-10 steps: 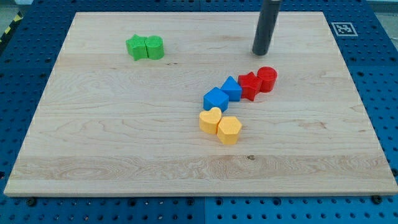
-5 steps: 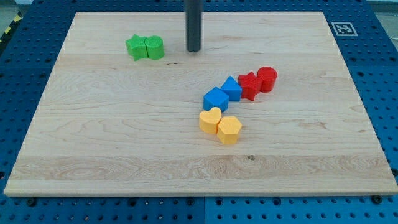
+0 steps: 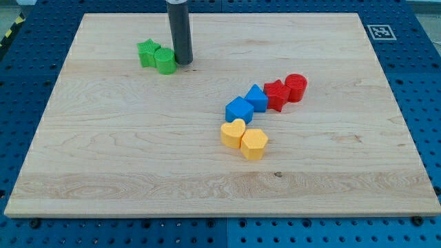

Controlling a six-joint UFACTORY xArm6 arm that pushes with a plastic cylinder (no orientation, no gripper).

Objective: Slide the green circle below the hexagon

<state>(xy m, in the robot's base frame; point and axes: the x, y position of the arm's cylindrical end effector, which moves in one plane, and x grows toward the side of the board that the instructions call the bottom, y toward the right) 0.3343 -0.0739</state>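
Tip (image 3: 183,63) against green circle (image 3: 165,61)

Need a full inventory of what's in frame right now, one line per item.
green circle: 1, green, upper left of the board, touching the star's lower right
green star: 1, green, upper left, the leftmost block
blue blocks: 2, blue, board centre, one lower left of the other, touching
red blocks: 2, red, right of the blue pair, a star-like one and a round one
yellow heart: 1, yellow, below the blue pair
yellow hexagon: 1, yellow, against the heart's lower right
wooden board: 1, light wood, fills most of the view
marker tag: 1, black and white, off the board's top right corner
my tip: 1, dark rod, right beside the green circle's right edge
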